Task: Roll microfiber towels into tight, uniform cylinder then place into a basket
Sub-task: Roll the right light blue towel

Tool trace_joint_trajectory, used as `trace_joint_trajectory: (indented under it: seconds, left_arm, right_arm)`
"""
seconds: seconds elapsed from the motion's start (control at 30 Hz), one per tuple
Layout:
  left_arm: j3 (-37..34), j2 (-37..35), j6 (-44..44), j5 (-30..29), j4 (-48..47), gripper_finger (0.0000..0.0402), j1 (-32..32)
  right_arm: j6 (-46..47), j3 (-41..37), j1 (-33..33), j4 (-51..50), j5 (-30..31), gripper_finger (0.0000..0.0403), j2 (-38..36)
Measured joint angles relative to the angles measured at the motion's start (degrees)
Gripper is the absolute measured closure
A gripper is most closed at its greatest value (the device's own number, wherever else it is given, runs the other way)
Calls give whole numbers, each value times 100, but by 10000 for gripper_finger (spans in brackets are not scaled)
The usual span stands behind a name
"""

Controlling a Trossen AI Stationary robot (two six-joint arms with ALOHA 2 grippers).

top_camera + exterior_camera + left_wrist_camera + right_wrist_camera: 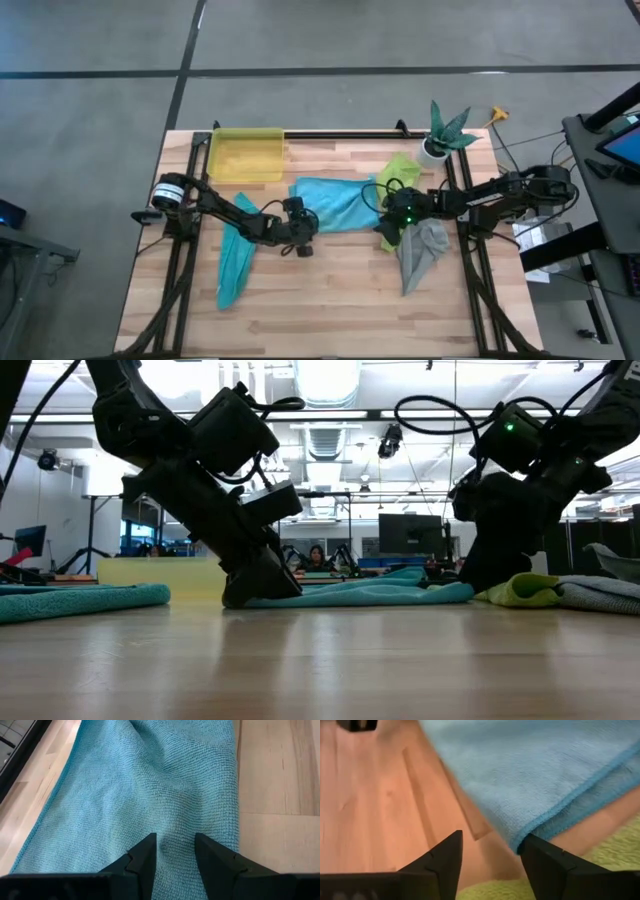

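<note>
Light blue microfiber towel (335,203), a soft cloth spread flat at the middle of the wooden table (330,300), is the item between both pincers; its long axis runs left to right, from one gripper to the other. At its right end, the right gripper (386,226) sits low at the table surface with fingers apart; in the right wrist view the hemmed corner of this towel lies just ahead of the gap and against the inner edge of one finger (547,862), not yet clamped. At its left end, the left gripper (298,244) is also low, fingers (142,862) partly apart, resting on the cloth with nothing visibly pinched between them. Each arm is nearest its own end, so a roll would have to travel along the long axis or start from a long edge; which one cannot be judged here. Outward from the right gripper lie the lime green towel (400,170) and the crumpled grey towel (420,250). Outward from the left gripper, the teal towel (235,265) lies stretched toward the near edge. The translucent yellow plastic basket (245,155) stands at the far left edge, holding no towel.
</note>
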Motion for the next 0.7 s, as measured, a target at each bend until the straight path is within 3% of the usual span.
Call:
trace_joint_trajectory:
  seconds: [0.47,0.7]
  left_arm:
    - [0,0,-4,1,-18,281,0]
    - [9,-13,-20,-107,-419,281,-1]
  right_arm:
    - [-284,0,641,-2,-16,312,0]
    - [-566,-2,992,-9,-761,321,-2]
